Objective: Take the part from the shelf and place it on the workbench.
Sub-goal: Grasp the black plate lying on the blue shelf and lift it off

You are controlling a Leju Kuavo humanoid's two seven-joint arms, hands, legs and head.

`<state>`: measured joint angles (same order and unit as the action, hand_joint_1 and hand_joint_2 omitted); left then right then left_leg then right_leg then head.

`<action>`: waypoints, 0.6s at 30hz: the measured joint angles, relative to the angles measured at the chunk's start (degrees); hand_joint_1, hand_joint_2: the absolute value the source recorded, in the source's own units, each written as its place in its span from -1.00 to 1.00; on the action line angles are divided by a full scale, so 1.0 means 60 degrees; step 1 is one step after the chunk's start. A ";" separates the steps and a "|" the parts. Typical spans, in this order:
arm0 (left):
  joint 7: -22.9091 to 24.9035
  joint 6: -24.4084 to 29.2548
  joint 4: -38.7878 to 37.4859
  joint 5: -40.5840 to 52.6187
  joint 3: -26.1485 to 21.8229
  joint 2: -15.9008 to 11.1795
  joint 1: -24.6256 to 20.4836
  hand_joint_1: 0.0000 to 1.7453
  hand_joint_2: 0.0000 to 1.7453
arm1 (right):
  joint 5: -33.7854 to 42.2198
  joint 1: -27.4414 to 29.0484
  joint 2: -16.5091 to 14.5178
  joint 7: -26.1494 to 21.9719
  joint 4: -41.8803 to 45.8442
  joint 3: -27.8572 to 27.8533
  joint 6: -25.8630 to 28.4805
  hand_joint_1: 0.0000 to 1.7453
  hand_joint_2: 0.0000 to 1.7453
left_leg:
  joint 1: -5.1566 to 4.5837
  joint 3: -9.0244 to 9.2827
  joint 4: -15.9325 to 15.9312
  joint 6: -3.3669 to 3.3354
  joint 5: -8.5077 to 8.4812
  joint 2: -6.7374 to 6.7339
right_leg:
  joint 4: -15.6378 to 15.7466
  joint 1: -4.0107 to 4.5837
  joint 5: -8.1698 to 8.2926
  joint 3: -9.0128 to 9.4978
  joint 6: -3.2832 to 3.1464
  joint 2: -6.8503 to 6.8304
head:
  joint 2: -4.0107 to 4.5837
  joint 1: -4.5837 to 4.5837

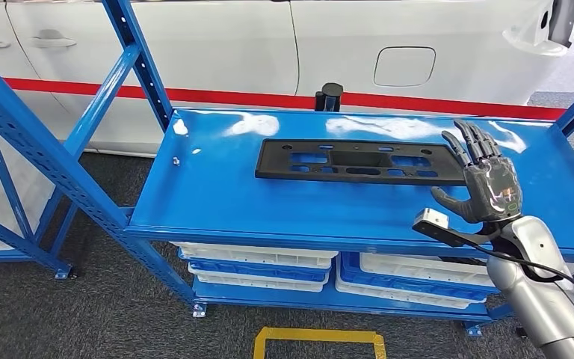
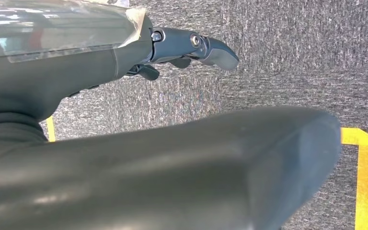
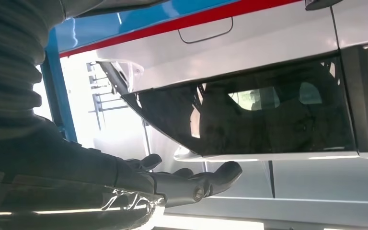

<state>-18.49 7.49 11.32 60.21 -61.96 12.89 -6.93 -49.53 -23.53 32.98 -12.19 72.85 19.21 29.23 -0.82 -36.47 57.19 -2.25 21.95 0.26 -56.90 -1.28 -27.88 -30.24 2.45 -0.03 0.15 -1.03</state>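
The head view looks forward and down from high up onto the blue shelf, with a white car across the top of the frame. The left wrist view sits close behind the left hand, facing grey carpet. The right wrist view, close behind the right hand, faces the same white car.

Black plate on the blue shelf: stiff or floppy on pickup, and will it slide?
The black plate looks like moulded plastic, long and thin with many cutouts, so probably light and fairly stiff, though it may flex if lifted by one end. It lies flat on the glossy blue shelf, so a push would likely slide it. The right hand is open at its end.
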 joint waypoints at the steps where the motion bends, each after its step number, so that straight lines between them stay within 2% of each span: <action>1: 0.0000 0.0000 0.0000 0.0001 0.0002 0.0001 -0.0002 -1.00 -1.00 | -0.0019 0.0050 0.0008 0.0031 0.0055 -0.0008 -0.0123 -1.00 1.00 | 0.0000 0.0000 0.0000 0.0000 0.0000 0.0001 | 0.0000 0.0000 0.0000 0.0000 0.0000 0.0000 | 0.0000 0.0001; 8: 0.0011 -0.0003 0.0000 -0.0021 -0.0001 0.0001 -0.0009 -1.00 -1.00 | -0.0082 0.0313 -0.0046 0.0280 0.0201 0.0082 -0.1116 -1.00 1.00 | -0.0001 -0.0012 -0.0003 0.0000 0.0000 0.0001 | 0.0000 0.0002 -0.0001 -0.0003 0.0000 0.0000 | 0.0000 0.0002; 18: 0.0011 -0.0003 0.0000 -0.0046 -0.0003 0.0001 -0.0010 -1.00 -1.00 | -0.0222 0.0083 -0.0518 0.0293 -0.0569 0.0429 -0.1183 -1.00 1.00 | -0.0001 -0.0015 -0.0002 -0.0001 -0.0003 0.0009 | -0.0001 0.0001 -0.0001 -0.0006 0.0000 -0.0009 | 0.0000 0.0002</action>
<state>-18.43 7.48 11.32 59.93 -61.97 12.90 -6.99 -50.87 -23.03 29.87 -10.43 69.44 21.79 22.13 -0.82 -36.57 57.18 -2.26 21.93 0.31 -56.90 -1.27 -27.88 -30.28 2.45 -0.09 0.15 -1.02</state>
